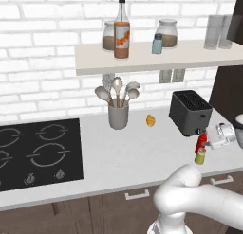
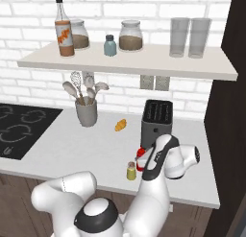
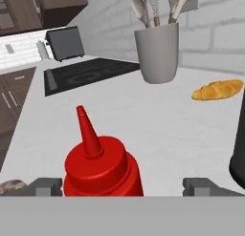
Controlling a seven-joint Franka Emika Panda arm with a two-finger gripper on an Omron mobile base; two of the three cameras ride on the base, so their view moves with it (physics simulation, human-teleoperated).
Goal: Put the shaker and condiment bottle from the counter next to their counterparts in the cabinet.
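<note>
The red condiment bottle (image 3: 100, 163) stands on the counter (image 1: 133, 157) in front of the toaster, also seen as the bottle (image 1: 201, 143) (image 2: 141, 157). My gripper (image 3: 123, 186) (image 1: 209, 138) (image 2: 148, 163) is open, one fingertip on each side of the bottle's body, not closed on it. The yellow-olive shaker (image 1: 200, 157) (image 2: 130, 171) stands just in front of the bottle. Up on the cabinet shelf (image 1: 142, 62) (image 2: 144, 63) are the counterparts: the glass bottle with orange label (image 1: 121, 34) (image 2: 63, 32) and the pale blue shaker (image 1: 157, 43) (image 2: 110, 45).
A black toaster (image 1: 190, 112) (image 2: 156, 121) stands right behind the bottle. A grey utensil holder (image 1: 118, 114) (image 3: 157, 53) and a croissant (image 1: 150, 120) (image 3: 217, 89) sit mid-counter, the stove (image 1: 38, 150) to the left. Jars and glasses share the shelf; a dark tall cabinet (image 2: 230, 111) is at right.
</note>
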